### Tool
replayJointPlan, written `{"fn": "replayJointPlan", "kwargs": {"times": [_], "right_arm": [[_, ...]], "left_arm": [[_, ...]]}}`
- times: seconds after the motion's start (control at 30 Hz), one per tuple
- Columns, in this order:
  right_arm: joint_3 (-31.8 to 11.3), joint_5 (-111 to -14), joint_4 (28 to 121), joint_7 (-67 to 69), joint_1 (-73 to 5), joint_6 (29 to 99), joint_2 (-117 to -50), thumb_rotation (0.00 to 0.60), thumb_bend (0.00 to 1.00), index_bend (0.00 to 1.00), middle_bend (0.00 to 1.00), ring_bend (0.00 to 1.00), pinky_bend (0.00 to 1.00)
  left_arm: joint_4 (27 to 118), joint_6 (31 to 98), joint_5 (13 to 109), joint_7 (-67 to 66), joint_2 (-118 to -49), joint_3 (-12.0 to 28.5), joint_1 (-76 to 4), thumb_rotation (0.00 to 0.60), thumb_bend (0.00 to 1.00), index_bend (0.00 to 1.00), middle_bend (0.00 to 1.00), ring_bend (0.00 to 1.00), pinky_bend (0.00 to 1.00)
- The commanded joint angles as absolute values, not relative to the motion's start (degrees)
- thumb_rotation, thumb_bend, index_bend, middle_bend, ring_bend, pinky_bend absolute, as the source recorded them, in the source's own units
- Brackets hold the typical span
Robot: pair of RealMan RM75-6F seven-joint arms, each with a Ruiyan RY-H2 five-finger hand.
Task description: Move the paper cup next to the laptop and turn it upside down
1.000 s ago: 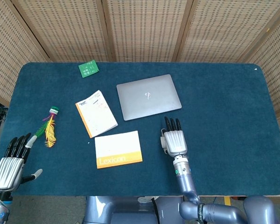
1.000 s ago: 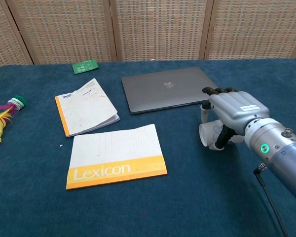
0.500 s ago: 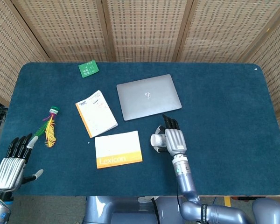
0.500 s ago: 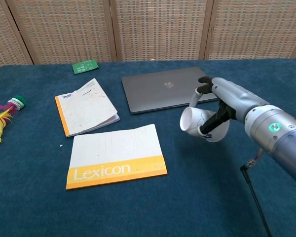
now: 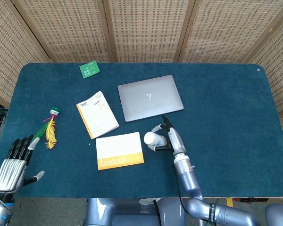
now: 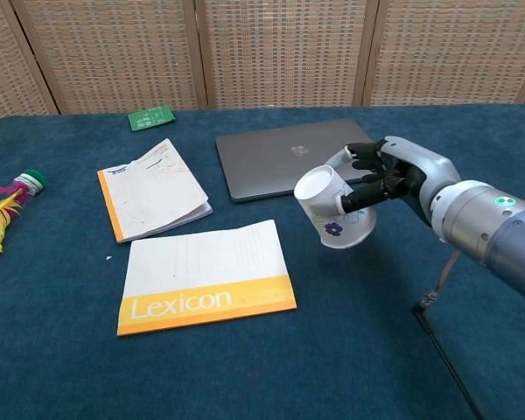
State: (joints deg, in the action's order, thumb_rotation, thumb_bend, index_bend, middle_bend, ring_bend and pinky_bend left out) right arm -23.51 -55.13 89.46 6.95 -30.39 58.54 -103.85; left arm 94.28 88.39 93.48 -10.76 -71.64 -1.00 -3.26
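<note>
My right hand (image 6: 389, 179) (image 5: 172, 139) holds the white paper cup (image 6: 328, 210) (image 5: 153, 140) off the table, just in front of the closed grey laptop (image 6: 293, 157) (image 5: 150, 97). The cup has a small blue flower print. It is tilted, with its flat base up and toward the left and its wider mouth down toward the right. My left hand (image 5: 14, 162) is held open above the table's near left edge, holding nothing; the chest view does not show it.
A Lexicon booklet (image 6: 206, 280) (image 5: 119, 150) lies left of the cup, an orange-edged notebook (image 6: 153, 188) beyond it. A feather shuttlecock (image 5: 49, 128) lies far left and a green card (image 5: 89, 69) at the back. A thin cable (image 6: 442, 346) runs below my right arm.
My right hand lifted the cup from the table and rolled its wrist, swinging the cup leftward and tipping it base up. The left hand stayed put.
</note>
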Motion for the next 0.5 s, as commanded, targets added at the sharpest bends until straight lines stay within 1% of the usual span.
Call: {"fn": "replayJointPlan", "kwargs": {"times": [0.03,0.27,0.5], "right_arm": [[-23.1,-56.1,86.6,9.5,-30.5,57.3,-104.8,0.600,0.27,0.47,0.00,0.00,0.00],[-21.9,-56.7,82.0,11.4,-31.2,55.7,-105.7,0.600,0.26,0.47,0.00,0.00,0.00],[-20.4,-57.7,80.5,9.6,-31.0,57.0,-105.6,0.600,0.26,0.47,0.00,0.00,0.00]], "left_arm": [[94.3,88.4,93.5,-10.7,-71.6,-1.0,-3.3,0.600,0.13,0.00,0.00,0.00,0.00],[94.2,88.3,93.5,-10.8,-71.7,-1.0,-3.3,0.600,0.13,0.00,0.00,0.00,0.00],[94.3,88.5,93.7,-10.6,-71.7,-1.0,-3.3,0.600,0.13,0.00,0.00,0.00,0.00]]}}
